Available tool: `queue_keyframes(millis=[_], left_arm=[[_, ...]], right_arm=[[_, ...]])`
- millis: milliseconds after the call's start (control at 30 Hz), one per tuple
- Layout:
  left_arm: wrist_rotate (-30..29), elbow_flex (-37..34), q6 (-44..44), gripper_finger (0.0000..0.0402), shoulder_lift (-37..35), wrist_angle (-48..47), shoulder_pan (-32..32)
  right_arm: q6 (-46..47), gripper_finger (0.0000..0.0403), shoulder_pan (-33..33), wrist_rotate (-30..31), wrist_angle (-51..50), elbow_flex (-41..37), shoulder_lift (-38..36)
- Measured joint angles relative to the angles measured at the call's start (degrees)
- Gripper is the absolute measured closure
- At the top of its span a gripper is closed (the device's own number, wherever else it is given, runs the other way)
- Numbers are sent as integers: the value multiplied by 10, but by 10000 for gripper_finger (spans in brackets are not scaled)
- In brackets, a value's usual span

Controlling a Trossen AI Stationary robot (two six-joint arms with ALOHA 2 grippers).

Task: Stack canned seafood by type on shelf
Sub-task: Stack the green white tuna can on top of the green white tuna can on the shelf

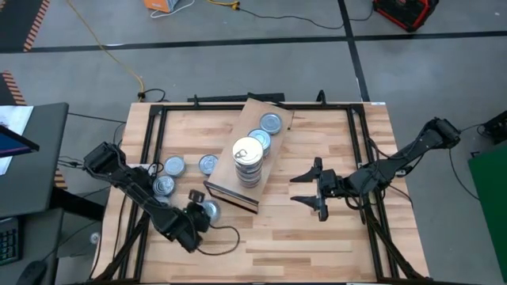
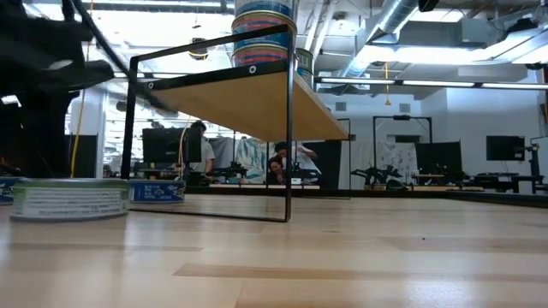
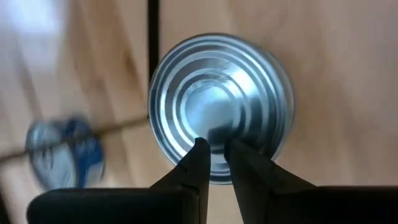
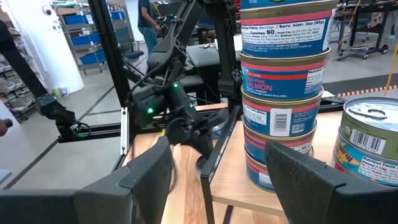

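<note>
Silver can under left gripper.

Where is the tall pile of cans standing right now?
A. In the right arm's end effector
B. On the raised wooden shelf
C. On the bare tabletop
B: the high view shows the stacked cans on the shelf, and the low view shows it raised.

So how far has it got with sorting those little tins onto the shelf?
Partly done. A tall stack of tins already stands on the shelf, with two silver-topped tins behind it. The left end effector hovers nearly closed above a silver tin on the table, not gripping it. Three other tins remain on the table nearby. The right end effector waits open beside the shelf.
</note>
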Motion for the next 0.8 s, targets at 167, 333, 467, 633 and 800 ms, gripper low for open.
queue_keyframes(millis=[167,333,467,633,800], left_arm=[[-24,-1,47,345,2,136,0],[-49,1,96,345,4,248,0],[-46,50,67,345,4,193,0],[-6,98,16,345,4,142,0],[79,100,-35,345,4,133,1]], right_arm=[[0,121,0,0,0,0,0],[37,121,11,-1,-32,0,0],[123,121,48,5,-81,1,16],[245,121,80,29,-79,3,120],[287,121,78,12,-79,62,259]])
